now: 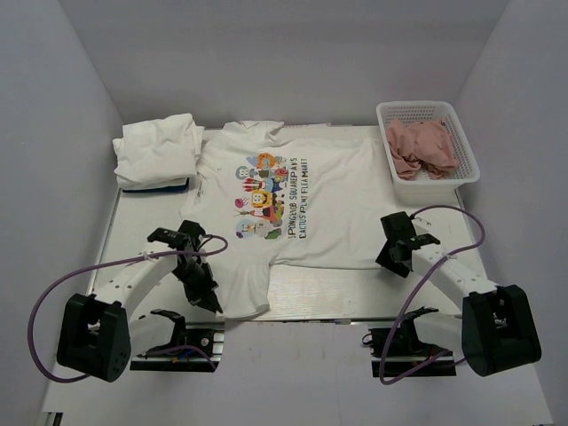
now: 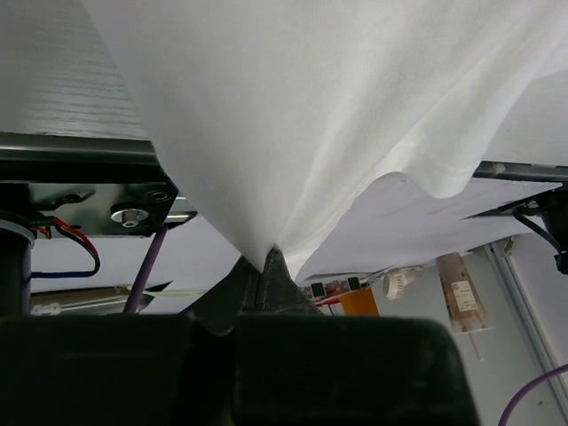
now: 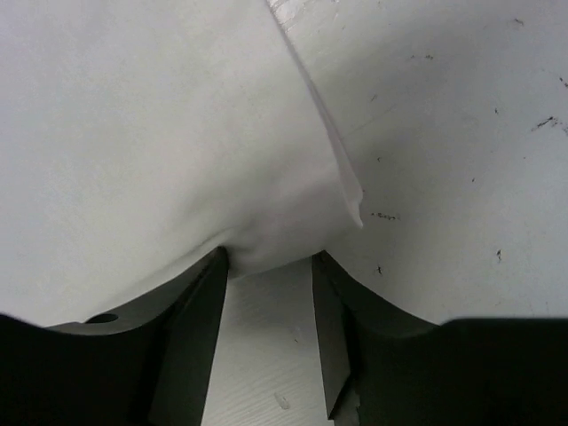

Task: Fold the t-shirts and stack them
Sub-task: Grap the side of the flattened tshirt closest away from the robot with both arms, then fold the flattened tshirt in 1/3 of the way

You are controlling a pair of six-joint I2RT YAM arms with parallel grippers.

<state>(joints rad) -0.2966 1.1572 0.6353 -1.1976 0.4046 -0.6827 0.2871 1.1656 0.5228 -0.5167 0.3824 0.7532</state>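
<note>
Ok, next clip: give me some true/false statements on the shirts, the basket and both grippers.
The left gripper is pinched shut on the white printed cotton t-shirt. True.
The right gripper is clamped shut on it as well. False: its fingers stand apart, the shirt's edge at their tips.
The white plastic mesh basket is empty. False: it holds crumpled pink cloth.
A folded white bundle lies left of the shirt, at the far side. True.
The shirt's print faces down. False: it faces up.

printed t-shirt (image 1: pixel 342 209), dark lettering: "SPONGEBOB SQUAREPANTS CACTUS PLANT FLEA MARKET"
tube (image 2: pixel 461 293), paper label: print too small to read
</note>
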